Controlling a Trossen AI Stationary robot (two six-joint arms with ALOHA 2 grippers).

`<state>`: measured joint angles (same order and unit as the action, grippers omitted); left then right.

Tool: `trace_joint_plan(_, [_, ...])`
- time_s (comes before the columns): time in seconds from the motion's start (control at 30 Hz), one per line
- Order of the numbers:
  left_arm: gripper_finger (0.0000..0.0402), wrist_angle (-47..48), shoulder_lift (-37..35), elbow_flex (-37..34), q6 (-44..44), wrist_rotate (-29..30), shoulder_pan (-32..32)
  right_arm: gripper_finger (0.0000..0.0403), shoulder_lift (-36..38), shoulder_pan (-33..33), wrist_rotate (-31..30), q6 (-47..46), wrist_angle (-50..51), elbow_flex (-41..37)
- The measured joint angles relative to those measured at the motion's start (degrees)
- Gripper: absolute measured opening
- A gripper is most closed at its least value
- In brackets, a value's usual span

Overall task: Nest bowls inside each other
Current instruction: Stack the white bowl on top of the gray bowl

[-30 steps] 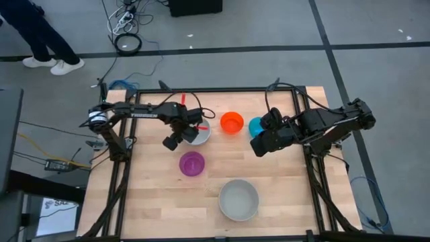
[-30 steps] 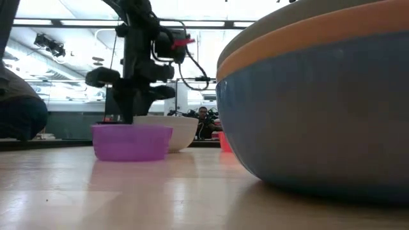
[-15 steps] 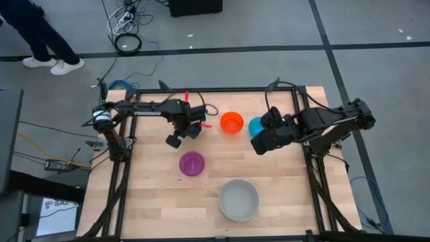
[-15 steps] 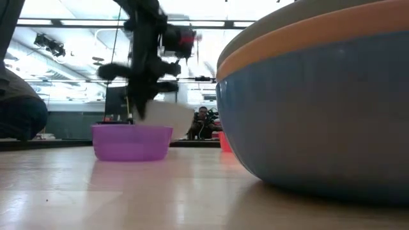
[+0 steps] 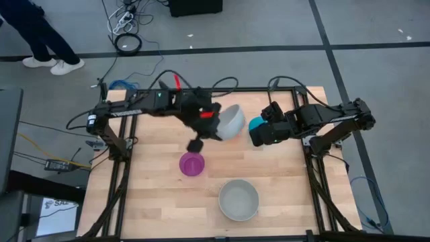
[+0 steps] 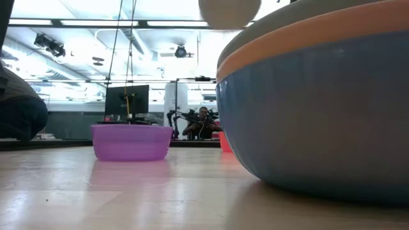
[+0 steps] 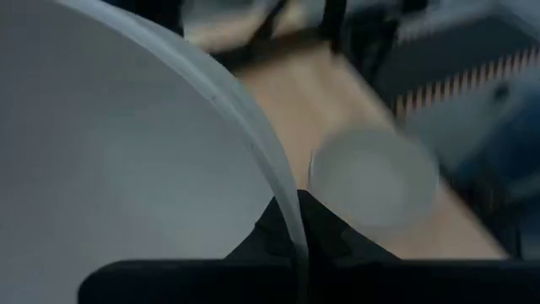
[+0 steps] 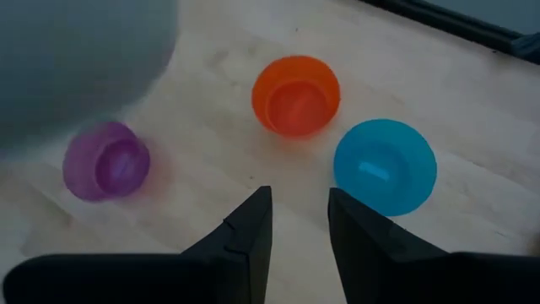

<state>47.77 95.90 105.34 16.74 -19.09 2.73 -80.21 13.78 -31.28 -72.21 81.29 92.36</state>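
My left gripper (image 5: 215,125) is shut on the white bowl (image 5: 231,121) and holds it high over the table's middle. In the low view only the bowl's underside (image 6: 229,9) shows, at the top. The purple bowl (image 5: 192,163) stands on the table below it. The red-orange bowl (image 8: 295,95) and the teal bowl (image 8: 385,165) stand side by side toward the far edge. My right gripper (image 8: 299,221) hovers open above the teal bowl (image 5: 254,124). The grey, orange and blue bowls stand as one stack (image 5: 238,199) near the front edge. My left gripper pinches the white bowl's rim (image 7: 291,215), one finger on the inside and one on the outside. The fingers slant downward, coming from the table's left. The bowl is lifted clear of the table and tipped on its side.
The stack's blue outer wall (image 6: 319,115) fills the low view's right. Bare wood lies at the table's near left (image 5: 148,202). Black frame rails (image 5: 119,175) run along both side edges. A person's legs (image 5: 40,40) stand on the floor beyond the far left corner.
My left gripper has shut on the white bowl's rim and risen quickly, swinging toward the table's right. The white bowl has gone from standing on the table to hanging high, tipped on its side, over the red-orange bowl.
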Motion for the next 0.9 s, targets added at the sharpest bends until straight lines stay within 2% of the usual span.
trace_joint_plan(0.1, [0.0003, -4.79, 0.04, -1.15, -5.6, 1.35, -2.99, 0.0101, 1.86, 0.92, -2.37, -3.35, -0.4, 0.0])
trace_joint_plan(0.23, [0.0003, -5.08, 0.15, -4.4, -10.38, 2.24, -4.22, 0.0098, 5.35, 4.0, -7.78, -7.21, -2.0, 0.0])
trace_joint_plan(0.37, [0.0003, -8.46, 0.45, -8.74, -16.13, -6.69, -4.22, 0.0098, 9.32, 7.13, -13.09, -9.02, -4.48, 0.0])
trace_joint_plan(0.5, [0.0003, -12.39, 3.21, -11.47, -20.73, -17.71, -4.31, 0.0098, 12.1, 8.74, -13.95, -8.09, -8.82, 0.0])
trace_joint_plan(0.57, [0.0003, -13.13, 5.14, -11.93, -22.75, -19.65, -4.57, 0.0098, 12.9, 9.44, -13.89, -6.69, -11.34, 0.0])
trace_joint_plan(0.73, [0.0005, -14.67, 9.65, -11.94, -24.51, -20.04, -5.91, 0.0098, 13.07, 10.25, -13.64, -3.78, -15.94, 0.0])
trace_joint_plan(0.9, [0.0005, -18.52, 13.27, -11.93, -26.44, -25.52, -8.19, 0.0098, 12.16, 10.25, -12.33, -3.75, -16.74, 0.0])
